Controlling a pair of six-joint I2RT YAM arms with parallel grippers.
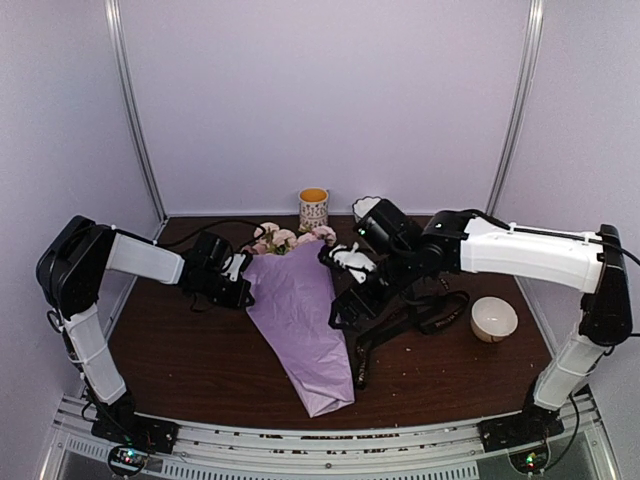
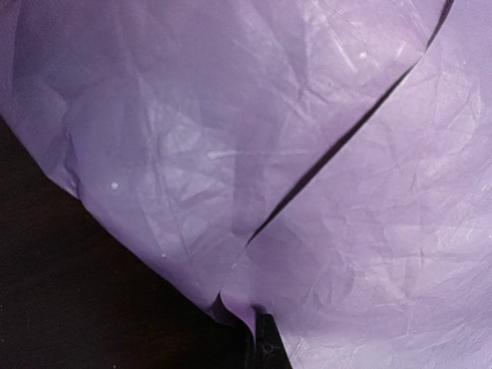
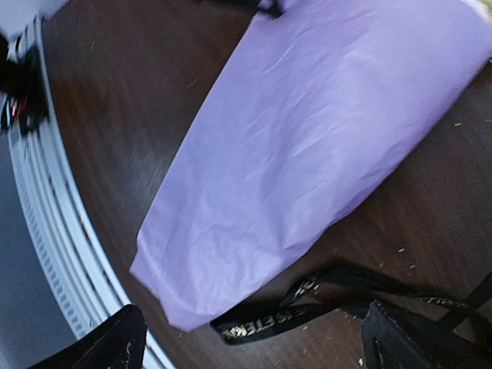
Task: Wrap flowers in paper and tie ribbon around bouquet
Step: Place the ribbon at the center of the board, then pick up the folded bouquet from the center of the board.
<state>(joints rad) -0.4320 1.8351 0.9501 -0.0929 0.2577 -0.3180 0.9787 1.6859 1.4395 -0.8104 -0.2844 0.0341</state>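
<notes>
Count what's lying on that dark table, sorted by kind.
Lilac paper-wrapped bouquet of pink flowers: 1
Long black lettered ribbon: 1
Patterned ceramic mug, yellow inside: 1
Round white bowl: 1
Partly hidden white object at the back: 1
Total: 5

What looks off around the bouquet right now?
The ribbon lies in loose loops on the table beside the bouquet, not around it. Pale crumbs speckle the wood near it.

Pale, evenly lit walls (image 1: 320,100) enclose a dark brown wooden counter (image 1: 200,370). Slim metal posts (image 1: 135,110) rise at 11 and 1 o'clock, and a ribbed aluminium rail (image 1: 330,450) lines the 6 o'clock edge.
</notes>
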